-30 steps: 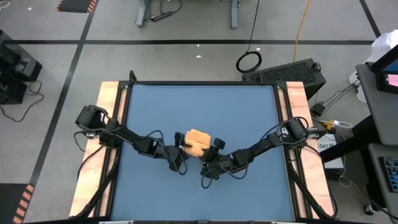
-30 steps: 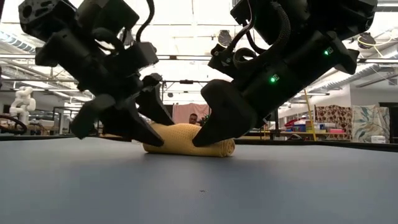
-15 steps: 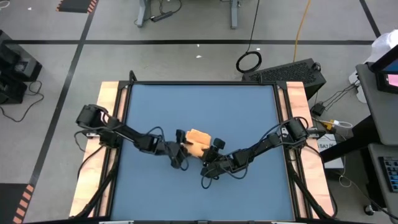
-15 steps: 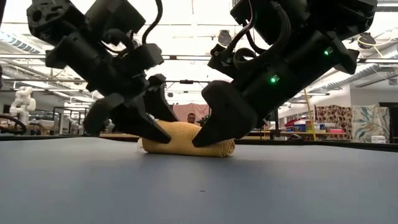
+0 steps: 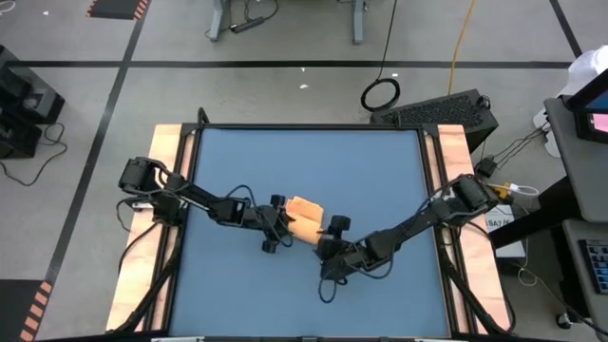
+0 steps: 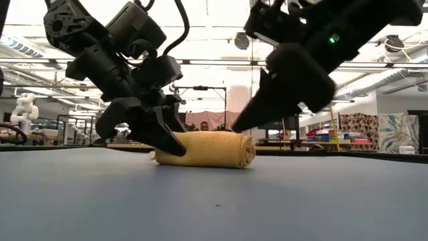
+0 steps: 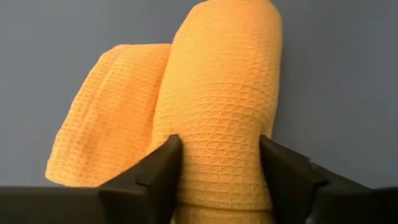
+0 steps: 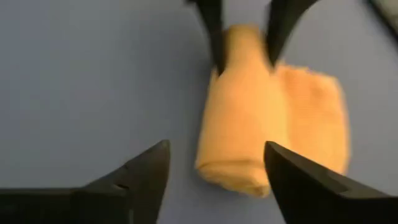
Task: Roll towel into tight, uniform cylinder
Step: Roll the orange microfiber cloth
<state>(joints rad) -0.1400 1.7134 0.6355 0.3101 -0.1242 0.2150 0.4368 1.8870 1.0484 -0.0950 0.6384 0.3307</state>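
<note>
The orange-yellow towel [image 5: 304, 216] lies near the table's middle, partly rolled. A thick roll [image 7: 217, 93] lies on the table with a flat folded part [image 7: 106, 118] beside it. My left gripper [image 5: 282, 222] is at the roll's left end and shut on it; it also shows in the low view [image 6: 168, 139]. My right gripper [image 5: 326, 234] is open and empty, lifted off the table just beyond the roll's right end [image 8: 233, 168]. In the low view it hangs above that end [image 6: 239, 126]. My left gripper pinches the left end of the roll [image 7: 217, 180] between its two fingers [image 7: 163, 163], one on each side of the roll. The fingers come slanting down from the table's left and lie along the roll. The roll rests on the table.
Blue table surface [image 5: 313, 157] lies open all around the towel. Wooden rails [image 5: 169, 157] run along the table's left and right sides. A person shows far off in the room behind [image 6: 204, 126].
My right gripper has come off the towel's right end, rising and drawing back toward the table's right and near edges. My left gripper has moved a little lower, staying at the roll's left end. The roll stays on the table.
</note>
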